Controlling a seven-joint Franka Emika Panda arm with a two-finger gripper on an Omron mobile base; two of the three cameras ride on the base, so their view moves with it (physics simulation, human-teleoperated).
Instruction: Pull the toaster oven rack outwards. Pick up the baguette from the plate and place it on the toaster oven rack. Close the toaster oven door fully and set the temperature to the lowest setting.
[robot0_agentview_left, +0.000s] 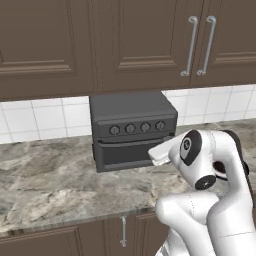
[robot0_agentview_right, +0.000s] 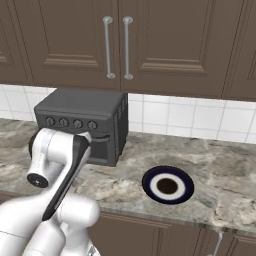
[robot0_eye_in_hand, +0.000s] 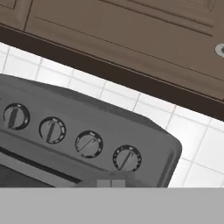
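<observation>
The right base view gives us the plate (robot0_agentview_right: 167, 184), round, dark blue with a white ring, bare on the marble counter (robot0_agentview_right: 215, 165) to the right of the oven (robot0_agentview_right: 82, 120) and well apart from it. The left base view offers the oven front instead: a dark grey box (robot0_agentview_left: 132, 127), four round knobs (robot0_agentview_left: 137, 127) in a row, the door (robot0_agentview_left: 122, 154) up and shut below them. The white arm (robot0_agentview_left: 200, 165) cuts across the door's right end there, and across the oven's lower left in the right view. The hand view looks close at the knobs (robot0_eye_in_hand: 72, 138), with the two small fingertips of the gripper (robot0_eye_in_hand: 111, 183) pressed together, holding nothing, right under the last knob (robot0_eye_in_hand: 127, 158). White tiles (robot0_eye_in_hand: 144, 109) behind, brown cabinets (robot0_agentview_right: 100, 40) with metal bar handles (robot0_agentview_right: 117, 47) above.
</observation>
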